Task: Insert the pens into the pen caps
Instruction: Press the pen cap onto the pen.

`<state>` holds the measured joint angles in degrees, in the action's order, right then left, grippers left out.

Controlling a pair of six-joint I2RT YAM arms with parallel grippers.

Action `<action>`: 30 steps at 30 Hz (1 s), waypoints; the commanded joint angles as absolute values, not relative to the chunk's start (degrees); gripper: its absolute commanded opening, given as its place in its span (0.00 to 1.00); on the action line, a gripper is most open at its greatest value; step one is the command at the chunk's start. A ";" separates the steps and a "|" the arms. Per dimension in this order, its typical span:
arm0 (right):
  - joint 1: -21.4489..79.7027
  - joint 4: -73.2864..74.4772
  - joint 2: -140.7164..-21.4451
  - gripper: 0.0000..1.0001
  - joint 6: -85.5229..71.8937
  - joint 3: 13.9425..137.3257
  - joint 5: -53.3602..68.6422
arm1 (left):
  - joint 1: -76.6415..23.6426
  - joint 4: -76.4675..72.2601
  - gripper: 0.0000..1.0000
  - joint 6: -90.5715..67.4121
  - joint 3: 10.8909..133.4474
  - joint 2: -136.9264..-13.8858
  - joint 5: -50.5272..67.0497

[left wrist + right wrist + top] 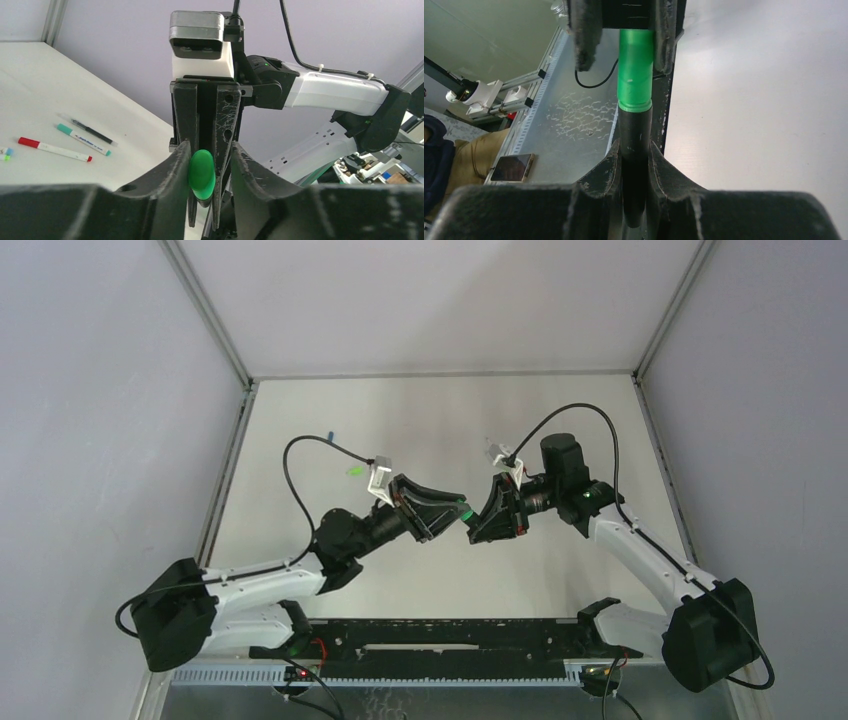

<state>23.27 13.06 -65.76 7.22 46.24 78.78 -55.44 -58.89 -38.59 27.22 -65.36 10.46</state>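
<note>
My two grippers meet tip to tip above the table's middle. My right gripper [473, 524] [634, 150] is shut on the thick black marker [634, 130]. A bright green cap [636, 70] [201, 175] [463, 507] sits on the marker's front end. My left gripper [458, 506] [210, 150] is round the cap. The cap touches one of its fingers [664, 35], and a narrow gap shows at the other finger [586, 35], so the jaws stand slightly open.
In the left wrist view a red-ended pen [54, 149], a teal-ended pen [82, 139] and a thin dark pen [92, 132] lie on the table, with small caps [6, 152] at the frame edge. A loose green cap [353, 471] and a blue one [329, 437] lie at far left.
</note>
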 commanded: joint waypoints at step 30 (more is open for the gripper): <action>18.70 18.30 -63.74 0.00 19.28 58.54 70.85 | -68.60 -53.67 0.00 -43.88 30.77 -88.08 34.36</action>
